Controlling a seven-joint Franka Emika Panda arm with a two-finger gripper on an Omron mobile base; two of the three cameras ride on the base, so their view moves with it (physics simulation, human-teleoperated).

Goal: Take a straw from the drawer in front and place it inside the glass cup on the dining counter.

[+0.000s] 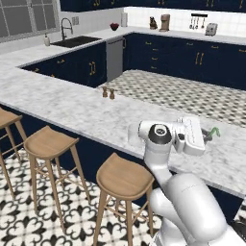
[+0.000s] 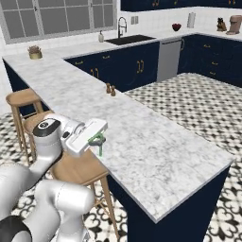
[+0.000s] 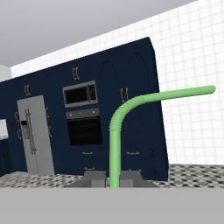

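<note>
- The straw (image 3: 114, 144) is pinched between the fingertips (image 3: 94, 178) of the gripper (image 3: 113, 179); its bent end is seen above them in the hand view.
- The gripper (image 2: 99, 140) is held over the near edge of the dining counter (image 2: 156, 160), beside a wooden stool (image 2: 78, 168).
- Two small brown shakers (image 1: 108, 92) are set further along the slab.
- Dark cabinets with an oven (image 3: 84, 127) are seen beyond.

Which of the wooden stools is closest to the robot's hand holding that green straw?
The stool right beside the arm, under the counter edge below the gripper gripping the straw. The other stools stand farther along.
</note>
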